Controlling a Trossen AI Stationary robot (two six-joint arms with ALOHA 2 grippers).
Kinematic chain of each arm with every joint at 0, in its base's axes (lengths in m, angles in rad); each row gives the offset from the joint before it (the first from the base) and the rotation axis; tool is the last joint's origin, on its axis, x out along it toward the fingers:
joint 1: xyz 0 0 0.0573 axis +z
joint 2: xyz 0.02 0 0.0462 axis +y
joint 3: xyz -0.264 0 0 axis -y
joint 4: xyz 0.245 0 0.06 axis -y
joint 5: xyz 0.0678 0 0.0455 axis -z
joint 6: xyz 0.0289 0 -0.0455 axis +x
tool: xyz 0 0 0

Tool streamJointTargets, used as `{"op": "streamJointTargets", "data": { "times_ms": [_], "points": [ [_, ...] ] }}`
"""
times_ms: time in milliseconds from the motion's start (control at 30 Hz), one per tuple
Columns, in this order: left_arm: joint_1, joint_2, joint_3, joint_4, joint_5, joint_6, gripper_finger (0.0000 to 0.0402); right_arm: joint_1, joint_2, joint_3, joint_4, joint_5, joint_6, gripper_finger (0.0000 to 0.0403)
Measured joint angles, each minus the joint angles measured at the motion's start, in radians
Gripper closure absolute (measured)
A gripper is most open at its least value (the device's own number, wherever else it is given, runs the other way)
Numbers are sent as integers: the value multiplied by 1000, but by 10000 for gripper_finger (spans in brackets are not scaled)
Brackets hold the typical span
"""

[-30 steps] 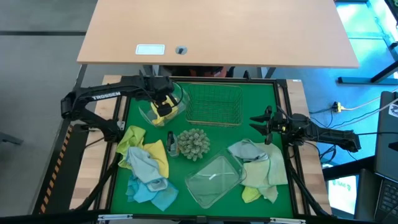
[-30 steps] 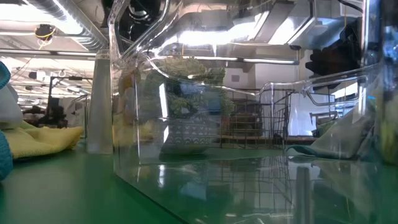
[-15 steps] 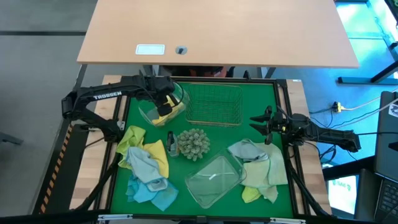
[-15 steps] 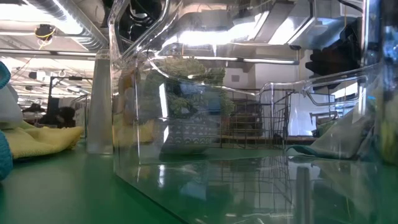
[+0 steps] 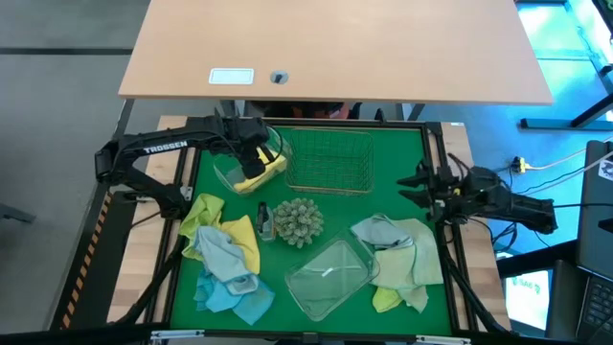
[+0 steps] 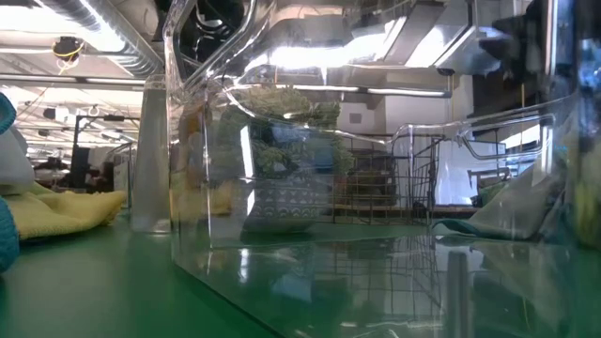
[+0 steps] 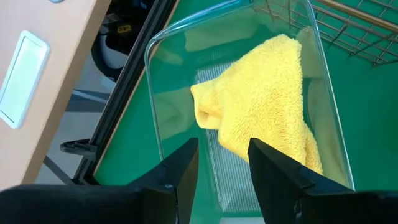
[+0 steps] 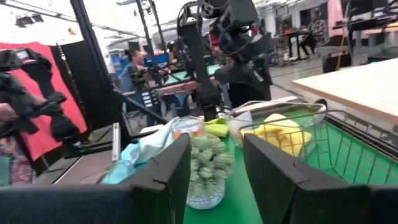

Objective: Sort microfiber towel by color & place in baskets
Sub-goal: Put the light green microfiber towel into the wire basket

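A yellow microfiber towel (image 7: 264, 115) lies crumpled on the floor of a clear tub (image 5: 230, 172) at the far left of the green mat. My left gripper (image 5: 251, 155) hovers just above it, open, its fingers (image 7: 186, 165) apart and clear of the cloth. A wire-mesh basket (image 5: 330, 161) stands beside that tub. A second clear tub (image 5: 330, 276) sits tilted near the front. Mixed yellow, blue and lime towels lie heaped at front left (image 5: 225, 257) and front right (image 5: 397, 257). My right gripper (image 5: 423, 182) is open at the mat's right edge, holding nothing.
A spiky grey-green potted plant sits mid-mat between the baskets. A small dark item (image 5: 262, 222) lies beside it. A wooden tabletop (image 5: 335, 48) lies beyond the far edge. In the low view the near clear tub's wall (image 6: 376, 188) blocks most of the scene.
My left gripper has opened over the far-left tub and let go of the yellow towel, which now lies in the tub. My right gripper has drawn back toward the table's right edge and risen a little, still open.
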Motion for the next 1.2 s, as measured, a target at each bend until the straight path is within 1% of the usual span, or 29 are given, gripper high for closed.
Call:
{"op": "streamJointTargets", "data": {
  "times_ms": [133,267,400,533,667,800,900,967,1067,1200],
  "points": [
    [0,-18,0,-15,-1,29,268,0,57,86,-100,-8,11,255],
    [0,-76,0,-34,-1,42,268,0,135,172,-191,-14,71,255],
    [0,-171,0,-29,5,-8,268,0,237,245,-249,-91,134,256],
    [-13,-247,-7,-16,70,-88,268,0,347,295,-256,-196,182,256],
    [-58,-327,-93,75,106,-110,268,0,446,336,-259,-282,190,256],
    [-115,-406,-205,169,110,-113,268,0,513,369,-264,-342,192,256],
    [-145,-464,-278,233,109,-135,268,1,550,396,-279,-373,237,256],
    [-159,-502,-320,259,109,-147,268,26,570,413,-299,-373,260,256],
    [-171,-556,-375,280,108,-186,268,100,600,423,-307,-354,291,256],
    [-183,-608,-443,334,103,-214,268,237,649,423,-308,-263,354,256]
  ]
}}
